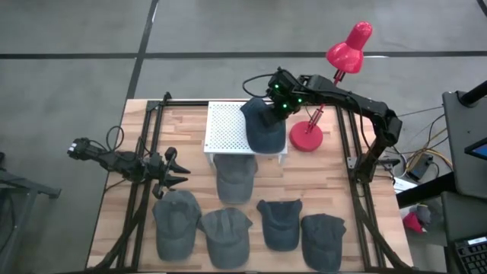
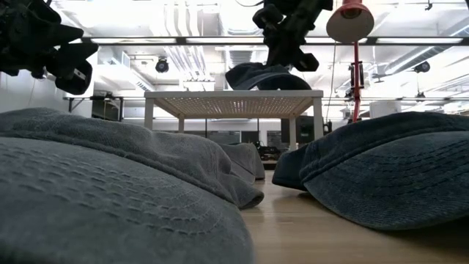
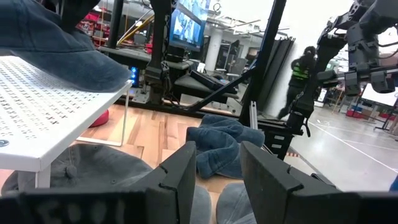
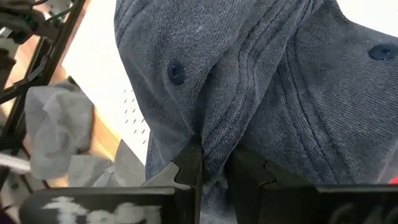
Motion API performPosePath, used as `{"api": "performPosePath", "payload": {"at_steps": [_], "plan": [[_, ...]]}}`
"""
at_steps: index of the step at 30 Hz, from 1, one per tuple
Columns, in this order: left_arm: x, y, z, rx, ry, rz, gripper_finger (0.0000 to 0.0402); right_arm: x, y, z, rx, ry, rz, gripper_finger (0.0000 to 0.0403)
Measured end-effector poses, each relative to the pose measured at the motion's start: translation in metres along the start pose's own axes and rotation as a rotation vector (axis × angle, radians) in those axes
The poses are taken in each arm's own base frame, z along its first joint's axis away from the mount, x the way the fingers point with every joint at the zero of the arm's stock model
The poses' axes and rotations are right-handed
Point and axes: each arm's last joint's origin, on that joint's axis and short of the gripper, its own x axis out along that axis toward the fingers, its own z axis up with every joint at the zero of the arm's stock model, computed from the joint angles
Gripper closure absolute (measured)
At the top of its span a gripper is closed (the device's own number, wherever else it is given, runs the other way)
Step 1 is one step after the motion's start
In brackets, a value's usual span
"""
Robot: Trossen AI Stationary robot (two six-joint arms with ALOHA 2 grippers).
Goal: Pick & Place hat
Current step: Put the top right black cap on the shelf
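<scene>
Five grey caps [image 1: 228, 236] lie low — a sixth [image 1: 264, 125] on the rack [image 1: 226, 128].

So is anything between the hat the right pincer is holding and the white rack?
Nothing visible. The right pincer grips the hat, which already lies on the white rack's right side, its brim toward the front edge. The rack's remaining top looks bare. The left pincer waits apart, near the table's left side.
</scene>
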Motion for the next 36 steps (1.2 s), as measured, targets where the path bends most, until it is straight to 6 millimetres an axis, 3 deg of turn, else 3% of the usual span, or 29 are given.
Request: {"api": "performPosePath", "payload": {"at_steps": [15,27,36], "plan": [[0.0000,-0.0003,0.0011,-0.003,-0.012,-0.003,0.0273,-0.0001,-0.0002,0.0000,-0.019,0.001,0.001,0.0346],[-0.0001,-0.0009,0.0041,-0.009,-0.042,-0.009,0.0273,-0.0005,-0.0001,0.0000,-0.027,0.000,0.002,0.0291],[-0.0001,-0.0009,0.0041,-0.009,-0.041,-0.009,0.0273,-0.0052,0.0021,0.0013,-0.030,-0.009,0.007,0.0273]]}}
